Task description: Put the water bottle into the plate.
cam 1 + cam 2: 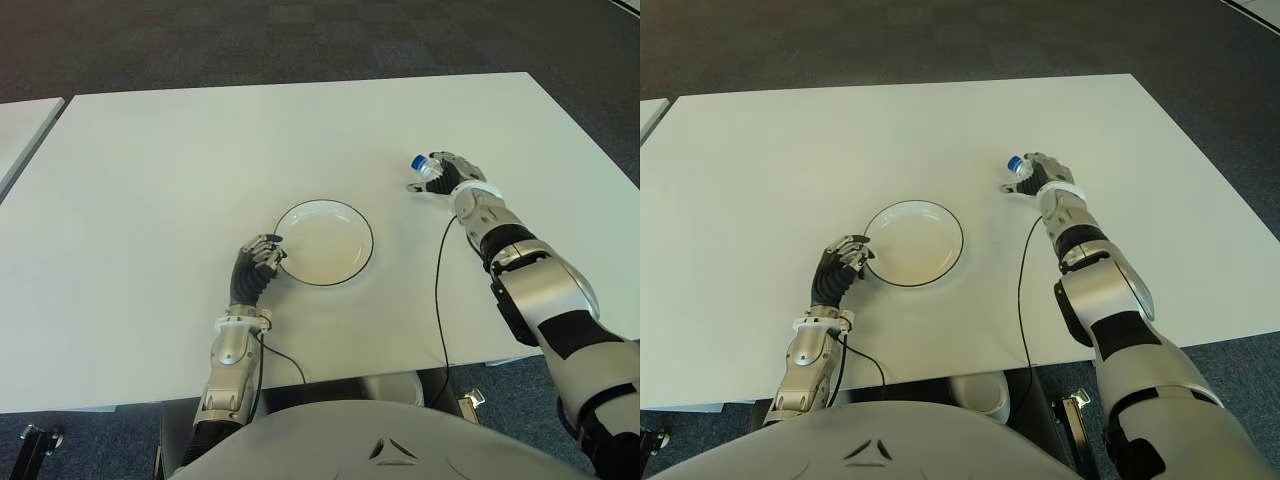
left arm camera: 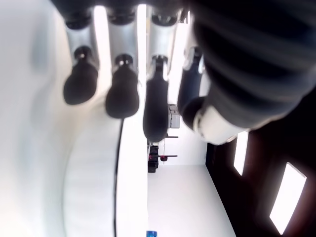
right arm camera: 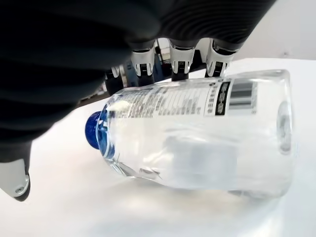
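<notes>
1. Bottle position: the water bottle (image 3: 197,133) lay on its side on the table (image 1: 200,150), under the right hand (image 1: 452,176), well right of the plate (image 1: 323,243); its blue cap (image 1: 418,162) pointed to the robot's left.
2. Right fingers (image 3: 180,57) curled over it, seemingly gripping.
3. The left hand (image 1: 260,258) sat curled, empty, touching the plate's left rim.
4. Whether the bottle was lifted stayed unclear.
</notes>
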Robot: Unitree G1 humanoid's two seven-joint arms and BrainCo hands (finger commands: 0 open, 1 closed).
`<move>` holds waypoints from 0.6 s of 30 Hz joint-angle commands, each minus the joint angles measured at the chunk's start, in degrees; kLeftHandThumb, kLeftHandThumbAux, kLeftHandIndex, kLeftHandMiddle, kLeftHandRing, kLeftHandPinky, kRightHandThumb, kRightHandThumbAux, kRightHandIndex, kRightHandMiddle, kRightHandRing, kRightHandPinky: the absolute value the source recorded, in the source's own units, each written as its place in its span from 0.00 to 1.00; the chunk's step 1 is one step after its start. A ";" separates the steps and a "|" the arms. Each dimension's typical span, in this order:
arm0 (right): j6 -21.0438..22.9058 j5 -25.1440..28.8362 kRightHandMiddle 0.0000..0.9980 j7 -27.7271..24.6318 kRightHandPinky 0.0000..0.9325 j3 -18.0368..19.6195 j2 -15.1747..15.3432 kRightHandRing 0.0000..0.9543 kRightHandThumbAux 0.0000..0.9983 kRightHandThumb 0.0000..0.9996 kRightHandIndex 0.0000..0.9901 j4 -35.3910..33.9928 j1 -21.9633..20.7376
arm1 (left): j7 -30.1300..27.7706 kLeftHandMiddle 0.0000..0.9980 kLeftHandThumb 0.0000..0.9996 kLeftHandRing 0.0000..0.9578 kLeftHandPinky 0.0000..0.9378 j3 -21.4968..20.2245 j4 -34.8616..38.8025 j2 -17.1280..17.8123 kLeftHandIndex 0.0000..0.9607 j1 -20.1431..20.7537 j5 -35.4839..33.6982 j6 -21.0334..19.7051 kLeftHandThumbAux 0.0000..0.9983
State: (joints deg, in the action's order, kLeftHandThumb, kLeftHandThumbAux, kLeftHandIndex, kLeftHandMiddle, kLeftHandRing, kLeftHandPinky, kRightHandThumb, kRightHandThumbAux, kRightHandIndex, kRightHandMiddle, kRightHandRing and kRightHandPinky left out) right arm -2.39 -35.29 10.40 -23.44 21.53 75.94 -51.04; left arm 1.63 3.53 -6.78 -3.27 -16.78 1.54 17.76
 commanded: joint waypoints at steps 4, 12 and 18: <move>0.46 2.40 0.00 -0.66 0.00 2.19 -0.03 0.00 0.52 0.27 0.00 1.28 3.04 | -0.55 0.57 0.84 0.79 0.80 0.86 0.38 -0.19 0.42 -0.16 0.21 -1.54 0.68; -0.15 4.41 0.00 2.15 0.00 4.97 -0.05 0.00 0.57 0.29 0.00 1.68 5.14 | -0.16 0.58 0.84 0.80 0.80 1.00 0.88 -0.15 0.42 -0.14 0.86 -2.51 0.68; -0.24 5.14 0.00 3.89 0.00 5.98 -0.21 0.00 0.60 0.34 0.00 1.77 6.15 | 0.18 0.58 0.84 0.80 0.80 0.86 1.55 -0.31 0.42 -0.52 1.06 -2.90 0.68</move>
State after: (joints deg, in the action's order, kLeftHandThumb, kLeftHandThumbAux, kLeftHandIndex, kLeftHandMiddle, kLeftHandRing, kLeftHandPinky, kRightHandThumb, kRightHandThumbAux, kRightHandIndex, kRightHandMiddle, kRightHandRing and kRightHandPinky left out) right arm -2.48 -30.94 14.28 -18.02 22.12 76.79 -46.94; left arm 1.59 3.87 -5.69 -3.34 -16.89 2.20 15.80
